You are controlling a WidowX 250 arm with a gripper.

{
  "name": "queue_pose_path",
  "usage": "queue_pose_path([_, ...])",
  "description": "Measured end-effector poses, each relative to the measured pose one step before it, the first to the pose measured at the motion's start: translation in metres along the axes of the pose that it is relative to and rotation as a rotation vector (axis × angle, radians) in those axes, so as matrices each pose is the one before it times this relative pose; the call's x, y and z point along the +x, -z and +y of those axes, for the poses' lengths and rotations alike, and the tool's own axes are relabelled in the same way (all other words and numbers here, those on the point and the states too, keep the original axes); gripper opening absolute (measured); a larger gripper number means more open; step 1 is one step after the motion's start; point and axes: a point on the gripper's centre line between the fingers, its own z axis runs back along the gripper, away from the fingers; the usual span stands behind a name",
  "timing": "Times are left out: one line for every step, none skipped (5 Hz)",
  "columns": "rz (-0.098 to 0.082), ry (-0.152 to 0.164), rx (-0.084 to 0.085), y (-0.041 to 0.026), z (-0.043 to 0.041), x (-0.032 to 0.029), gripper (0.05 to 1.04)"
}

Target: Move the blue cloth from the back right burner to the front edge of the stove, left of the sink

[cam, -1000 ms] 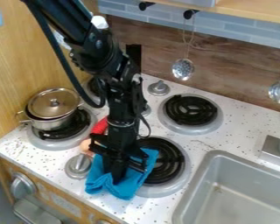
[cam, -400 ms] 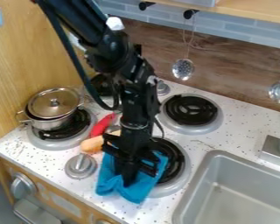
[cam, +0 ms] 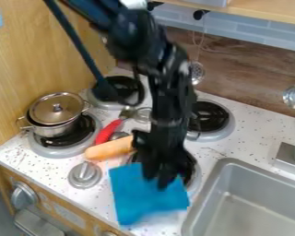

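The black gripper [cam: 157, 180] hangs over the front right burner, its fingers at the upper part of a blue cloth [cam: 145, 198]. It is shut on the cloth, which hangs spread out below and to both sides, near the counter's front edge. Left of the gripper lies an orange-tan sausage-like piece [cam: 109, 148], partly behind the arm. Just behind that piece, a red-handled utensil [cam: 108, 131] rests on the stove top.
A lidded metal pot [cam: 54, 114] stands on the left burner. The grey sink [cam: 219, 203] takes up the front right. Stove knobs [cam: 85, 175] stick up from the counter, and a ladle [cam: 294, 97] and a strainer [cam: 197, 72] hang at the back wall.
The gripper has moved right, carrying the blue cloth, which was bunched up before and now hangs more open. More of the orange-tan piece and the red handle shows.
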Motion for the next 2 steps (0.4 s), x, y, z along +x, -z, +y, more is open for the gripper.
queue_pose_path([-0.0752,0.0031,-0.0016,-0.02914,0.00093,-0.00026,0.845])
queue_pose_path([-0.0672,0.0154,-0.0112,-0.03112,0.00011,-0.00063,1.015])
